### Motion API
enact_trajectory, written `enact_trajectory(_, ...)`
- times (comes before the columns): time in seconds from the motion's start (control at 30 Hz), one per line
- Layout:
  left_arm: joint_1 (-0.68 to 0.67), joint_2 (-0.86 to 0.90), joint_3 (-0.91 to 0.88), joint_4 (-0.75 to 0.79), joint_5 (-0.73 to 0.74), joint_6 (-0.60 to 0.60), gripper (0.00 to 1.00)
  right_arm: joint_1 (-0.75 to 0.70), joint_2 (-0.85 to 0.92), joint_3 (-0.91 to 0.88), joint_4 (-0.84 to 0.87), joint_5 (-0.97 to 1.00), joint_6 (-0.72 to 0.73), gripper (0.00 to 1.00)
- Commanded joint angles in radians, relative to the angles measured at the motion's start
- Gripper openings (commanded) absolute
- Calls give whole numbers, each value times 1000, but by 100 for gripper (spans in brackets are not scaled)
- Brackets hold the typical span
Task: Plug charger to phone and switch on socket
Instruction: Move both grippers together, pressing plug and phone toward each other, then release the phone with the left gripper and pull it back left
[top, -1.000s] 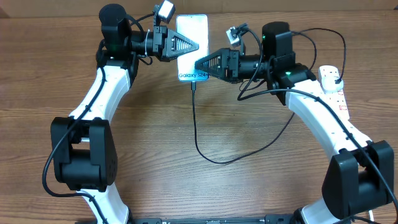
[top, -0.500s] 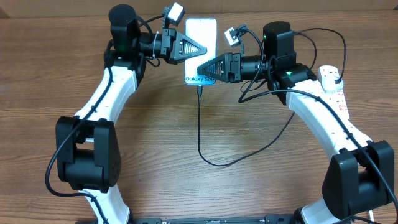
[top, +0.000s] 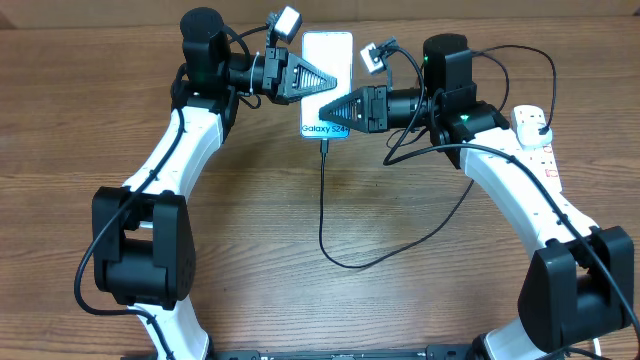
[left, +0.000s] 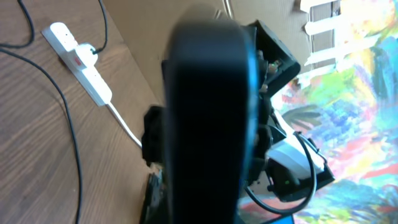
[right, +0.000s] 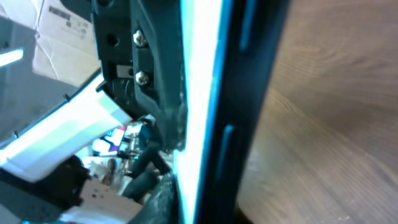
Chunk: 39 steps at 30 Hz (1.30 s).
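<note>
The phone faces up in the air, well above the table, its light blue screen lit. My left gripper reaches in from the left and is shut on the phone. From the right, my right gripper is shut on its lower part. The phone fills both wrist views: its dark blurred back in the left one, its bright edge in the right one. The charger is a thin black cable whose tip sits at the phone's bottom edge. It loops right toward the white socket.
The socket lies near the table's right edge with a black plug in it and a thick white cord trailing off. The cable's loop lies on the wood between the arms. A cardboard wall stands behind the table.
The left gripper carried the phone a little to the right, and the cable followed. The right gripper's jaws closed onto the phone.
</note>
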Motion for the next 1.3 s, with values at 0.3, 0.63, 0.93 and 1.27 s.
enact_trajectory(0.3,1,-28,0,5,23,13,64,0,-2,14,-3,8,-6,4)
enact_trajectory(0.63,112,-27,0,5,23,76,100,0,-2,14,-112,84,-7,4)
enact_trajectory(0.93,245,-27,-2,5,23,84,100,11,-2,14,-417,446,-137,4)
enact_trajectory(1.27,300,-27,-62,0,23,204,100,42,24,14,-443,538,-141,4)
